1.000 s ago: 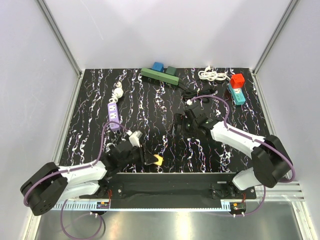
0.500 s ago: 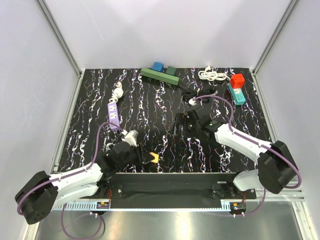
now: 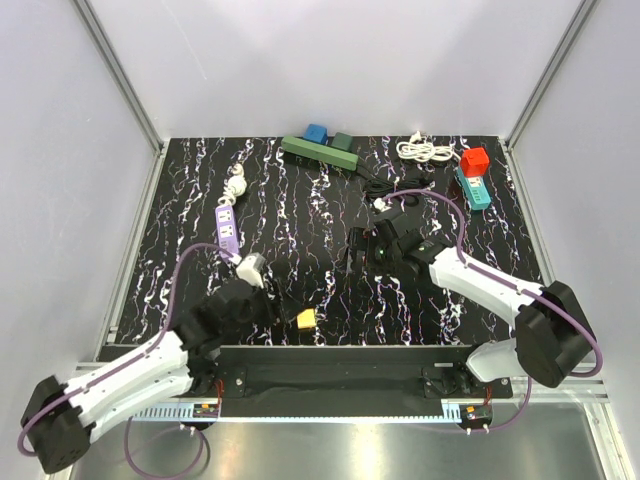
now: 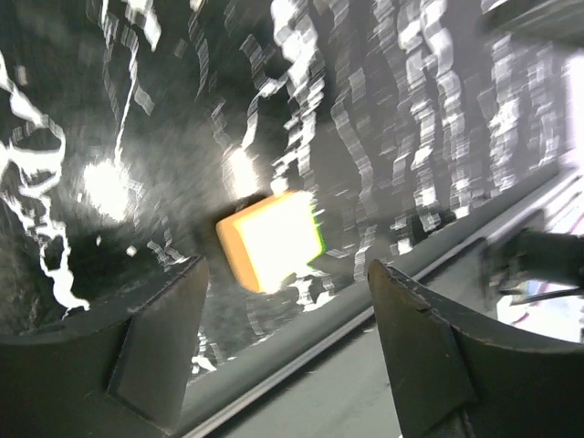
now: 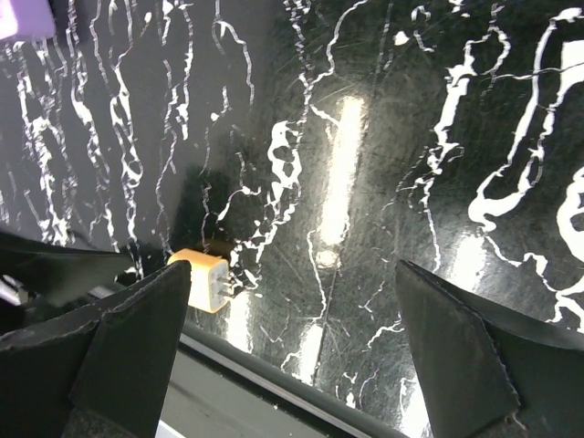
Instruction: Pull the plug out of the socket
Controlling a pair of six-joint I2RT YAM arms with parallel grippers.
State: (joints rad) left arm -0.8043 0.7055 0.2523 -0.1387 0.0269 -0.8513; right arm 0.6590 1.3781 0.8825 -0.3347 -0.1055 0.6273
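A yellow plug (image 3: 306,319) lies loose on the black marbled table near its front edge, in no gripper's hold. In the left wrist view the plug (image 4: 272,239) rests just beyond my left gripper (image 4: 290,306), whose jaws stand apart with nothing between them. From above, the left gripper (image 3: 274,307) sits just left of the plug. My right gripper (image 3: 365,248) hovers open over the table's middle. Its wrist view shows the plug (image 5: 203,280), prongs pointing right, beside the left finger (image 5: 119,338). The purple socket strip (image 3: 229,228) lies at the left.
A green power strip (image 3: 320,151) carrying a blue and a green plug lies at the back. A teal strip (image 3: 472,187) with a red plug is at the back right, near a white cable coil (image 3: 425,150) and a black cable (image 3: 395,186). The black front rail (image 3: 330,356) runs close in front of the yellow plug.
My left gripper has opened and let go of the yellow plug, which now rests on the table. The left arm has drawn back to the left. The right arm has barely moved.
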